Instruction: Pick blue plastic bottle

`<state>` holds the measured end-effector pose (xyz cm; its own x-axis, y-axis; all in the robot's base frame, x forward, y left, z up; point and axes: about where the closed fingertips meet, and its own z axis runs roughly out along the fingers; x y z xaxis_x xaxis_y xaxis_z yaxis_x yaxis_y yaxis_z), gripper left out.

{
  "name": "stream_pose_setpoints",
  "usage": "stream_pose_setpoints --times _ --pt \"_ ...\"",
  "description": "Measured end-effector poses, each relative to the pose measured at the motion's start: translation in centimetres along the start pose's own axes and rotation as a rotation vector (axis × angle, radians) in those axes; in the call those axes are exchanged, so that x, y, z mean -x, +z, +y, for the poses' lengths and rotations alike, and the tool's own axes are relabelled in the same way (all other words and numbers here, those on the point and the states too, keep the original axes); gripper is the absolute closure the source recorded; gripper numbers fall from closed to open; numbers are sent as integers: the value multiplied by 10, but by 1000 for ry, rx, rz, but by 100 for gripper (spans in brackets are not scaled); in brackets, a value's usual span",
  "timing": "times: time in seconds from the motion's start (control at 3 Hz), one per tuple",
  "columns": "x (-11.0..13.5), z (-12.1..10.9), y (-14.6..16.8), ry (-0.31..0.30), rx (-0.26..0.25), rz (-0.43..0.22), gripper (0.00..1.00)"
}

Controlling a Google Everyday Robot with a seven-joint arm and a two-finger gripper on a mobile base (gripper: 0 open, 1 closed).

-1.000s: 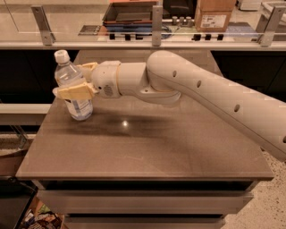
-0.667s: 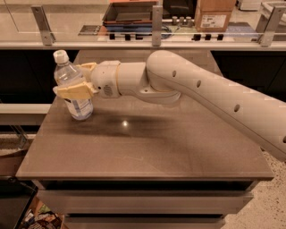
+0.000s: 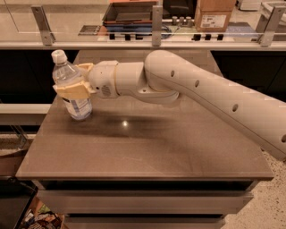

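Note:
The blue plastic bottle (image 3: 71, 87) is clear with a white cap and a pale blue-and-white label. It stands upright near the left edge of the brown table (image 3: 147, 143). My gripper (image 3: 71, 85) reaches in from the right on the white arm (image 3: 201, 94). Its cream fingers (image 3: 73, 91) are closed around the bottle's middle. The bottle's base appears to rest on the table top.
A glass-railed counter (image 3: 152, 27) runs behind the table with a dark tray (image 3: 129, 13) and a cardboard box (image 3: 213, 13) on it. The table's left edge is close to the bottle. Drawers sit below the front edge.

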<state>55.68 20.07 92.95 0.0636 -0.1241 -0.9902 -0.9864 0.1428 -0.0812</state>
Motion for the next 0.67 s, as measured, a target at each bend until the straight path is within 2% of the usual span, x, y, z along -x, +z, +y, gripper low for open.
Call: stream_pose_setpoints --times 0.33,0.67 --pt "0 0 0 -1 0 0 100" --pt "13 -1 -2 -14 -4 4 100"
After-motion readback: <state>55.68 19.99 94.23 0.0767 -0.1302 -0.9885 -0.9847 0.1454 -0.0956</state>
